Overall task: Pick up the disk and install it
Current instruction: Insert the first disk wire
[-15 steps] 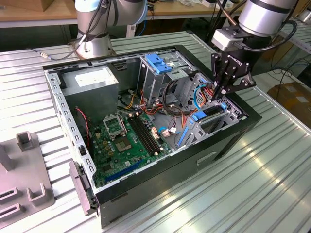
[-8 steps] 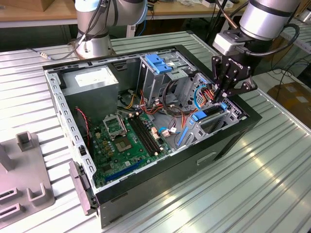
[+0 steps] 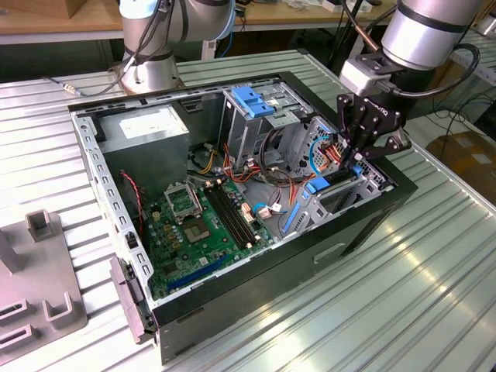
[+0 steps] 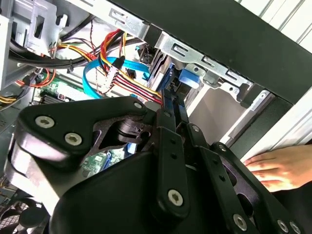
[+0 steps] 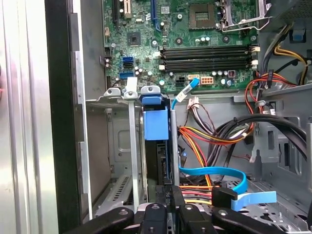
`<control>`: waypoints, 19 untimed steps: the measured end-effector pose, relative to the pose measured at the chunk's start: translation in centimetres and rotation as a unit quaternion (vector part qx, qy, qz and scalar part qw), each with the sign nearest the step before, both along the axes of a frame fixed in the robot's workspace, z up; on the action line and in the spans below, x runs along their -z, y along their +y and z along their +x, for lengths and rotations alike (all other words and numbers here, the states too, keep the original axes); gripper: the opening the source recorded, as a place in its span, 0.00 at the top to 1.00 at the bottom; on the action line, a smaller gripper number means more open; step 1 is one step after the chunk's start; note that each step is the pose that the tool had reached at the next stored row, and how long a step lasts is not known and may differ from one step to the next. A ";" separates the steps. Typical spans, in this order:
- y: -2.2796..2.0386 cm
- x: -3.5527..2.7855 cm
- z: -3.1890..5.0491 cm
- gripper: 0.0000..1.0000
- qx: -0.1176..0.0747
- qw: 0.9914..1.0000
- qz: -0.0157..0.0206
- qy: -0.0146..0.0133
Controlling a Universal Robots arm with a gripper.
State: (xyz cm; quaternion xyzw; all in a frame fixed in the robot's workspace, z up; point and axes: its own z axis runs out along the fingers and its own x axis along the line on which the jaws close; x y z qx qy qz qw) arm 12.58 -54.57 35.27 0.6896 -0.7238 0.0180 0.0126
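While the open computer case (image 3: pixel 232 294) is lying on its side on the ribbed metal table (image 3: pixel 403 294), your one gripper (image 3: pixel 363 155) is reaching down into the drive bay at the corner toward the exterior view's right. In the first wrist view the gripper's (image 5: pixel 168 207) two fingers are sitting close together on the edge of the disk (image 5: pixel 158 165), which is standing on edge in a slot of the bay with one blue carrier tab (image 5: pixel 156 124) showing at its far end. You are seeing the jaws clamped on that thin dark edge, not spread apart. In the second wrist view the gripper (image 4: pixel 170 109) is lining up with the same slot, and one blue SATA cable (image 4: pixel 105 68) is looping just beside it, next to a bundle of red, yellow and black wires (image 4: pixel 112 44).

One motherboard (image 3: pixel 201 225) is lying in the case floor, with four memory slots (image 5: pixel 207 56) and one bare processor socket (image 3: pixel 182 200). One grey power-supply box (image 3: pixel 143 128) is sitting in the far corner, and one metal drive cage with a blue top handle (image 3: pixel 252 101) is standing near the middle. A person's hand (image 4: pixel 280 165) is resting outside the case wall in the second wrist view. A second robot arm's base (image 3: pixel 151 54) is standing behind the case.
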 end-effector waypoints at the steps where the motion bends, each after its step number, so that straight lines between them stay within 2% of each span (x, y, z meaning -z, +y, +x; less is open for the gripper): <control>1: 0.00 0.03 -0.02 0.84 -0.001 1.000 0.000 0.000; 19: 0.00 1.21 0.00 0.84 -0.002 1.000 0.000 -0.001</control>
